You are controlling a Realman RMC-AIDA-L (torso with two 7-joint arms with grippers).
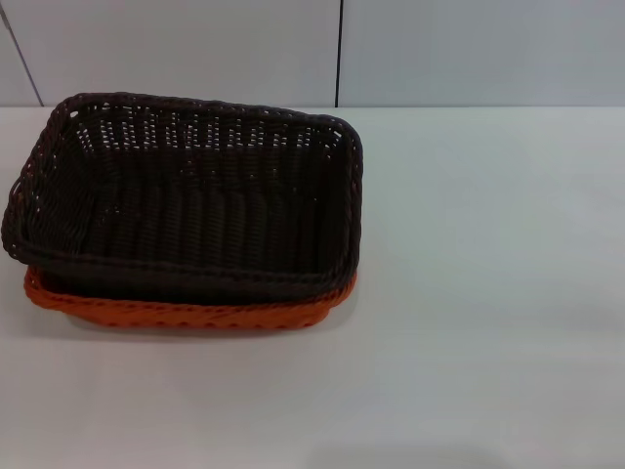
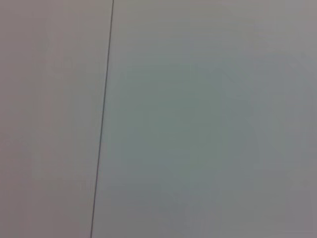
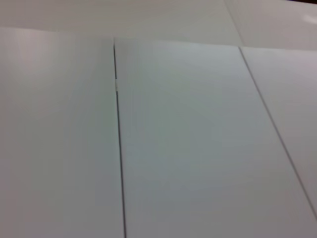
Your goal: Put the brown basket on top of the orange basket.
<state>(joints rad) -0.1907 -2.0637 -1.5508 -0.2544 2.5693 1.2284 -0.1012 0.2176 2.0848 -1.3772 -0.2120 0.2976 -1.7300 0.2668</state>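
Observation:
The dark brown basket (image 1: 190, 191) sits nested on top of the orange basket (image 1: 186, 311) on the white table, left of centre in the head view. Only the orange basket's near rim and lower edge show beneath the brown one. The brown basket lies slightly askew, with its left end overhanging. Neither gripper shows in any view. Both wrist views show only white panels with dark seams.
The white table (image 1: 488, 293) stretches to the right of and in front of the baskets. A white panelled wall (image 1: 439, 49) with a dark vertical seam stands behind the table.

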